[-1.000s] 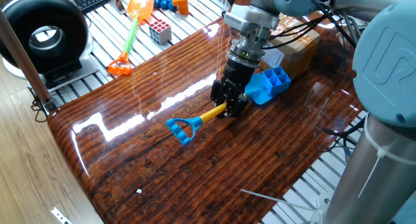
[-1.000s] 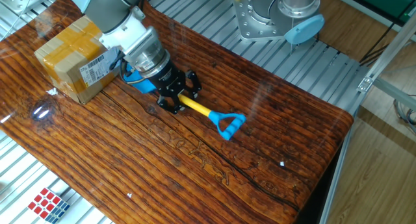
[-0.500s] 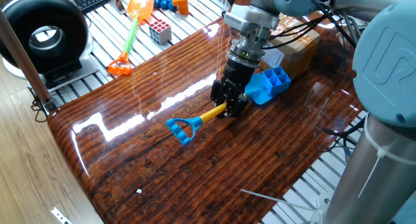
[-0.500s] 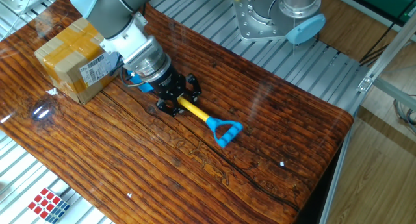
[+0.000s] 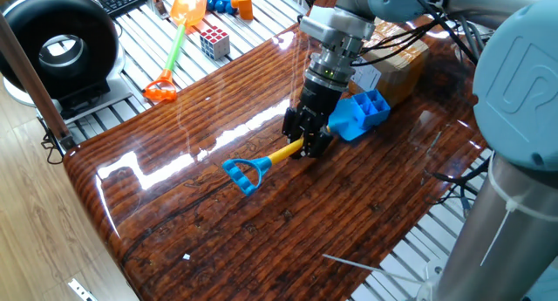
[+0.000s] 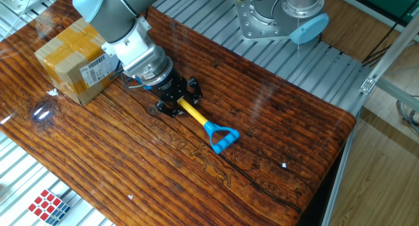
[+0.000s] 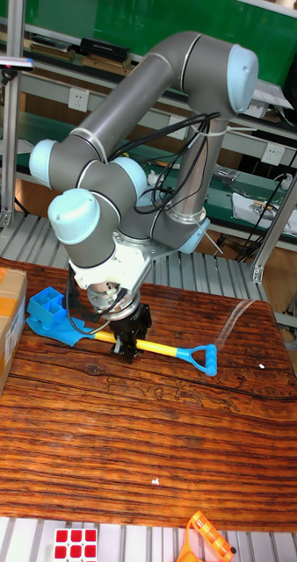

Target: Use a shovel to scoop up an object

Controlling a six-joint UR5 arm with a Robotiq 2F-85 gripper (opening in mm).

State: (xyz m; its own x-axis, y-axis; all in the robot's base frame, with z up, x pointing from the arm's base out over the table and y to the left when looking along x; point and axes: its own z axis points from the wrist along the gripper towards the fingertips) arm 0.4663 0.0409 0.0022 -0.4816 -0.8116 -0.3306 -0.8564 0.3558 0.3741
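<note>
The shovel lies low over the wooden table, and my gripper [image 5: 307, 140] [image 6: 174, 99] [image 7: 126, 338] is shut on its yellow shaft [image 5: 283, 153] [image 6: 194, 115] [image 7: 162, 349]. Its blue D-shaped loop [image 5: 246, 174] [image 6: 221, 137] [image 7: 204, 358] points away from the arm. At the other end the blue blade [image 7: 71, 333] sits under the object, a bright blue block with square cells [image 5: 358, 112] [image 7: 48, 308]. In the other fixed view my wrist hides the block and blade.
A brown cardboard box [image 5: 403, 62] [image 6: 73, 61] [image 7: 3, 327] stands right behind the block. An orange shovel with a green shaft [image 5: 177, 37] and a puzzle cube [image 5: 214, 43] [image 6: 46, 204] [image 7: 76, 543] lie off the table. A black round device [image 5: 57, 44] stands at the far left.
The gripper has turned and lowered slightly with the shovel, and the loop end has swung toward the table's near edge in the other fixed view.
</note>
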